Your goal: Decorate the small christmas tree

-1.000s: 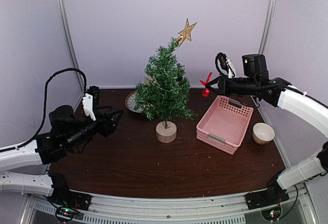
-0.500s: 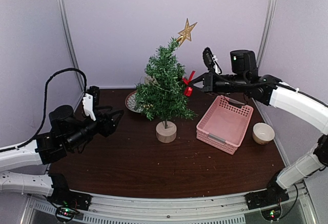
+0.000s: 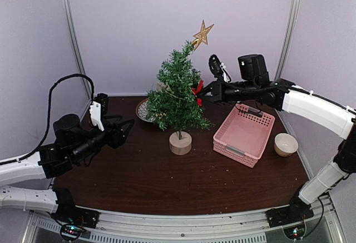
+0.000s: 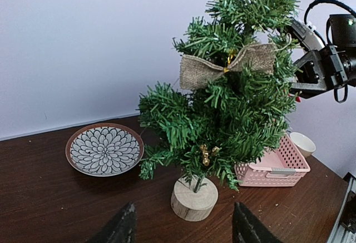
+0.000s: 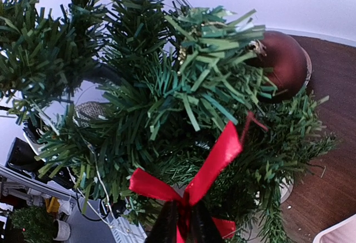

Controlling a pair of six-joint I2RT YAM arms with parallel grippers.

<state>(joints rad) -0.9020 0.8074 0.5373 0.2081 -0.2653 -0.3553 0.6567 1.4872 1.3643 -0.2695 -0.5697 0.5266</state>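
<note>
The right gripper (image 3: 203, 92) is pinching the red ribbon bow (image 3: 197, 89) against the right side of the small bristly dark green christmas tree (image 3: 175, 101). The tree is standing mid-way across the dark brown table (image 3: 144, 182), toward its far edge. The left gripper (image 3: 122, 130) is hanging open and empty (well to the tree's left). Pushing in harder could tip the tree, and releasing the bow too shallow could drop it.

The left arm (image 3: 33, 168) is lying low and reaching forward, the left gripper (image 3: 123, 129) holding its fingers apart. The right arm (image 3: 311, 107) is stretching leftward at height, the right gripper (image 3: 204, 91) pinching a red bow (image 5: 219, 151).
</note>
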